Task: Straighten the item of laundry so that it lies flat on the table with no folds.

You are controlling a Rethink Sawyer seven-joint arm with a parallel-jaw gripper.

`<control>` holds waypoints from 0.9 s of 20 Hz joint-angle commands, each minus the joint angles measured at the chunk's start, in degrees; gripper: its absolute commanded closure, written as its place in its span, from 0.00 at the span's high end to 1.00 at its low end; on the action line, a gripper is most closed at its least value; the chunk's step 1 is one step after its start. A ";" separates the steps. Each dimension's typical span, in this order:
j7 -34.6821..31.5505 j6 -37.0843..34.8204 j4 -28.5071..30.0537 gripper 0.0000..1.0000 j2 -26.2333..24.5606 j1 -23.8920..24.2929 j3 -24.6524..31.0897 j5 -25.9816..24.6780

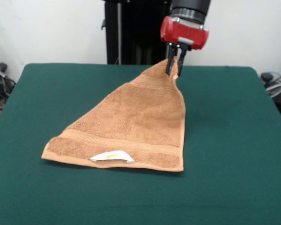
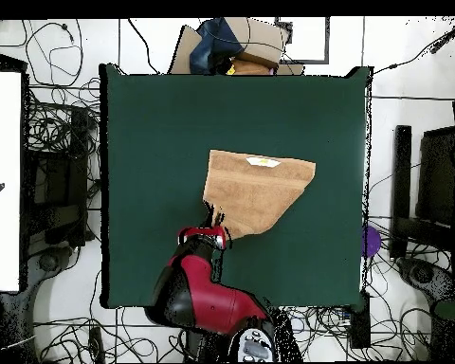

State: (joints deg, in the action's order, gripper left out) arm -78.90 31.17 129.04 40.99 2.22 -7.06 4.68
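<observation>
A tan terry towel [image 1: 133, 124] lies on the dark green table [image 1: 234, 140], drawn up at its far corner into a triangular shape. Its near edge rests flat and carries a white label with a yellow mark [image 1: 112, 156]. My gripper [image 1: 173, 67] is shut on the raised far corner, with the red wrist above it. In the overhead view the towel [image 2: 255, 190] sits near the table's [image 2: 146, 142] middle, and the gripper [image 2: 215, 226] holds the corner nearest the robot's base, with the label [image 2: 263, 162] at the opposite edge.
Cables and equipment [image 2: 61, 171] crowd the floor around the table. A cardboard box and a dark bundle [image 2: 236, 45] sit beyond the table's far edge in the overhead view. A purple object [image 2: 370, 241] lies off one side. The arm [image 2: 198, 294] reaches over the table's edge.
</observation>
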 commanded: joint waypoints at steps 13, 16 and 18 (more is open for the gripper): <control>-17.45 4.18 0.15 0.00 -8.96 -2.28 1.53 2.79; -17.63 4.19 -0.02 0.00 -9.06 -2.25 1.65 2.69; -17.77 4.40 -0.09 0.00 -9.46 -2.34 1.57 2.64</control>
State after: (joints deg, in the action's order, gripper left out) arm -79.94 33.46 129.00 33.85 0.84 -7.06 4.71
